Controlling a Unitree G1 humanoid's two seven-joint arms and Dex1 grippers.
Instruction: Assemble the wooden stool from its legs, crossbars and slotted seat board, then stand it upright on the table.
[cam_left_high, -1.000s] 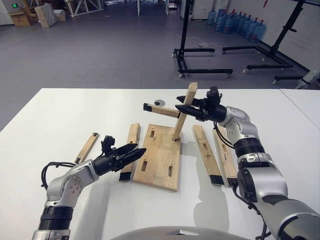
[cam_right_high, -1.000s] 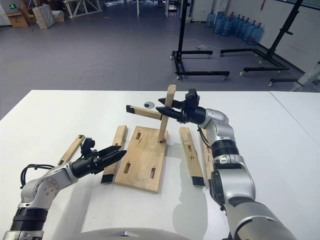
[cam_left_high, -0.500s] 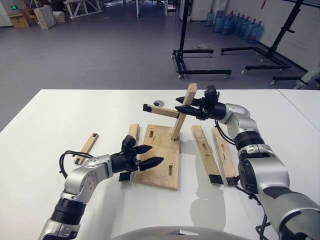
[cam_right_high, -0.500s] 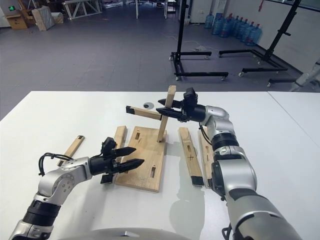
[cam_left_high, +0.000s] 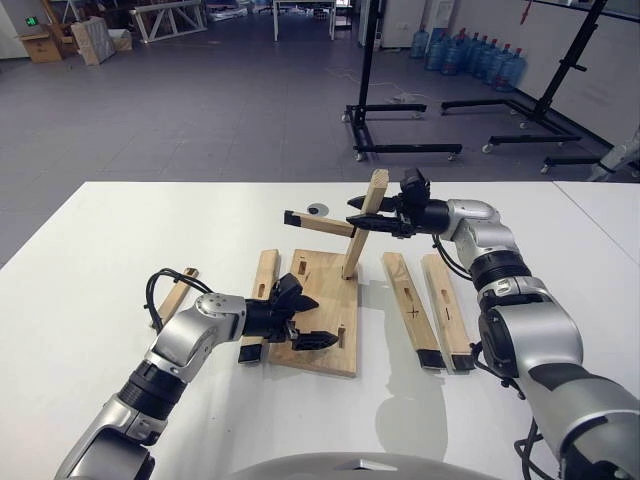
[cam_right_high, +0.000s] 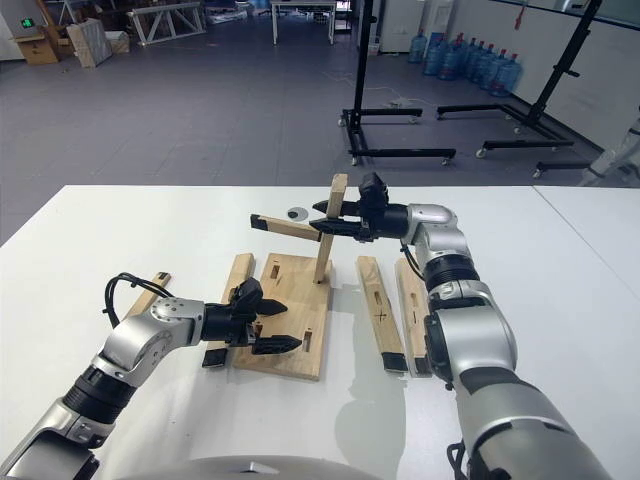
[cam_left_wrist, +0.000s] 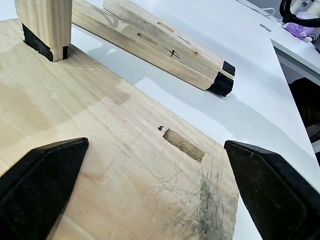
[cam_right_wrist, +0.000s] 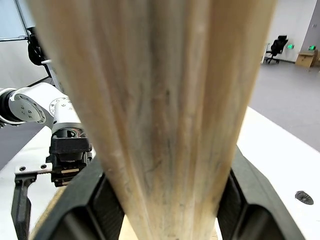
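The left end effector (cam_left_high: 318, 322) gapes wide over the near end of the pale, flat, slotted wooden seat board (cam_left_high: 330, 285), which lies on the white table (cam_left_high: 100, 240); its forearm is low. The right end effector (cam_left_high: 362, 218), arm outstretched, is clamped on the square, black-footed wooden leg (cam_left_high: 352, 255) standing tilted in a far slot. A thin wooden crossbar (cam_left_high: 318, 223) juts sideways from the leg.

Silver-grey rounded metal left arm (cam_left_high: 190, 340) and right arm (cam_left_high: 505, 300), both with black ribbed joint rings; thin black cable (cam_left_high: 160, 290) loops at each wrist. Matte black tapered left gripper (cam_left_high: 316, 322), right gripper (cam_left_high: 356, 217) alike
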